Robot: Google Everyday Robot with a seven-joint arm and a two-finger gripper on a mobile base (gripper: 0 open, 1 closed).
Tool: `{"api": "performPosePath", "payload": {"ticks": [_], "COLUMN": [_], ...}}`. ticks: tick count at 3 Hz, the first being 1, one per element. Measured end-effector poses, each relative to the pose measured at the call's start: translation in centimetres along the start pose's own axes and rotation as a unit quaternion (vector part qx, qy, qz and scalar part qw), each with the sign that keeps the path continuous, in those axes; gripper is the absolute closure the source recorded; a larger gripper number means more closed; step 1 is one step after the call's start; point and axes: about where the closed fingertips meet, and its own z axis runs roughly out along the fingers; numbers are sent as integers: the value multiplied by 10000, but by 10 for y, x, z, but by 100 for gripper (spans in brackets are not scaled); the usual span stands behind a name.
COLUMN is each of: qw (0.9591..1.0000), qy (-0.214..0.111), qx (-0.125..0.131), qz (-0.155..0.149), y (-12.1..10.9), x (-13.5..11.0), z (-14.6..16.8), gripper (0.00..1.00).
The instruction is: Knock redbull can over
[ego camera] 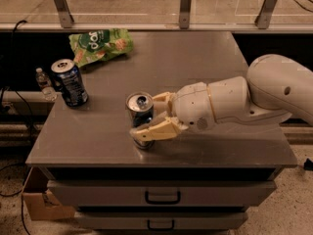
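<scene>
The redbull can [140, 109], slim and silver with blue markings and an open silver top, stands upright near the front middle of the grey table [195, 58]. My gripper [145, 115] reaches in from the right on a white arm and its cream fingers [152, 130] close around the can. One finger crosses the front of the can's lower body and the other sits behind its right side. The can's base is partly hidden by the near finger.
A wider dark blue can [68, 82] stands at the table's left edge. A green snack bag [100, 44] lies at the back left. A small water bottle [44, 83] stands beyond the left edge. Drawers [161, 197] sit below the front edge.
</scene>
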Motion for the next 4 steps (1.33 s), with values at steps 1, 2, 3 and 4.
{"api": "performPosePath", "payload": {"ticks": [1, 2, 3, 4], "qw": [9999, 9968, 9826, 9584], "qy": [63, 526, 1422, 2322], "qx": [91, 293, 505, 643], "qz": [-121, -518, -1085, -1532], "y": [-12, -37, -59, -70], "x": [-5, -14, -17, -11], "z": [-9, -23, -29, -24], "gripper": [100, 100, 100, 100]}}
